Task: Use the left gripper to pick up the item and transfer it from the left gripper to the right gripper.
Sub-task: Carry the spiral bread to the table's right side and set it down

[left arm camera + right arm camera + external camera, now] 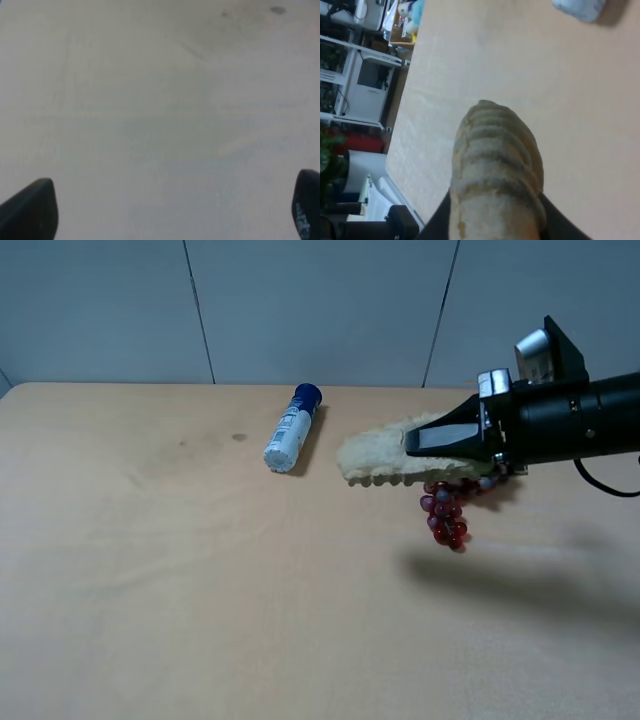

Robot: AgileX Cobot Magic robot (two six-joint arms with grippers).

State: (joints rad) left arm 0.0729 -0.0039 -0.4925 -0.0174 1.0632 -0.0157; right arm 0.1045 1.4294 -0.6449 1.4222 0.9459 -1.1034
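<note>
The pale beige bread loaf (372,456) hangs in the air above the table, held at its right end by my right gripper (432,440), which reaches in from the right and is shut on it. In the right wrist view the loaf (495,165) fills the space between the black fingers (438,226) and points away over the table. My left gripper (170,215) is open and empty over bare tabletop, with only its two black fingertips (30,210) showing, far apart. The left arm is out of the exterior high view.
A white blue-capped bottle (292,427) lies at the back middle of the table and also shows blurred in the right wrist view (580,7). A red-purple grape bunch (447,515) lies on the table under the right gripper. The wooden table (150,570) stretches left and front.
</note>
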